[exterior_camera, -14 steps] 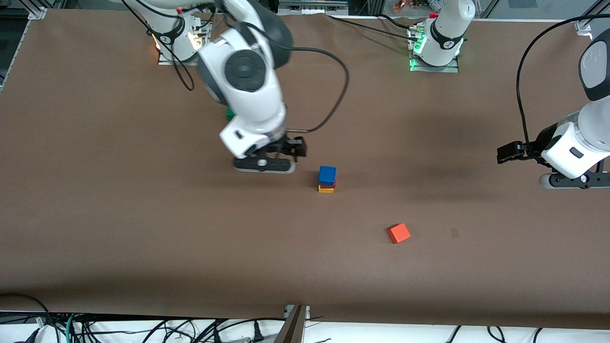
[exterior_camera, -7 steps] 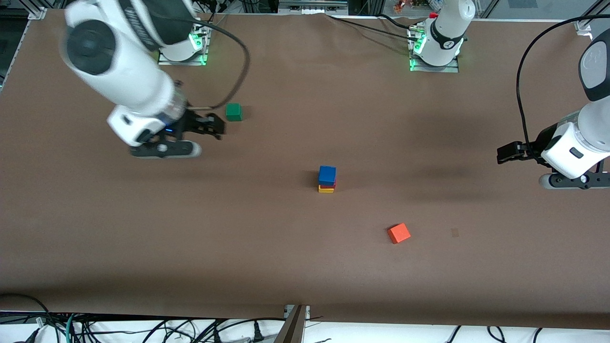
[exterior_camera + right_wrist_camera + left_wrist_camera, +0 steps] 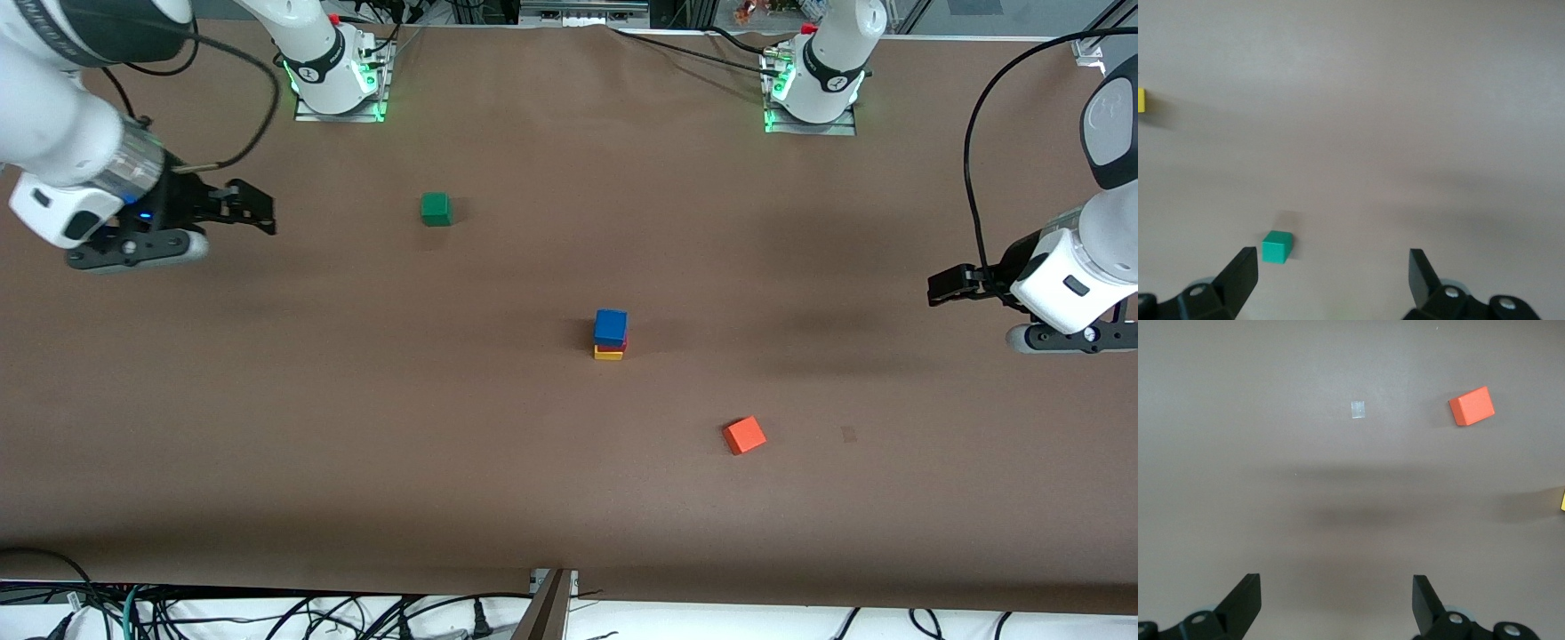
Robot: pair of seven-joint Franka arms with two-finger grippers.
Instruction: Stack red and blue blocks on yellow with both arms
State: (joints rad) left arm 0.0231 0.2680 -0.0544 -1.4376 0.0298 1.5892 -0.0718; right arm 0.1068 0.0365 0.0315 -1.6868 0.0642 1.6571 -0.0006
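In the front view a stack stands mid-table: the blue block (image 3: 610,326) on top, a thin strip of the red block (image 3: 620,346) under it, and the yellow cube (image 3: 608,354) at the bottom. The yellow cube also shows at the edge of the right wrist view (image 3: 1141,100) and as a sliver in the left wrist view (image 3: 1563,500). My right gripper (image 3: 253,211) is open and empty, up over the right arm's end of the table. My left gripper (image 3: 944,286) is open and empty over the left arm's end, waiting.
A green cube (image 3: 436,209) lies farther from the front camera than the stack, toward the right arm's end; it also shows in the right wrist view (image 3: 1276,247). An orange-red cube (image 3: 743,436) lies nearer the camera; it shows in the left wrist view (image 3: 1471,406).
My right arm has swung away from beside the stack toward its own end of the table, uncovering the green cube. The stack and the left arm have not moved.
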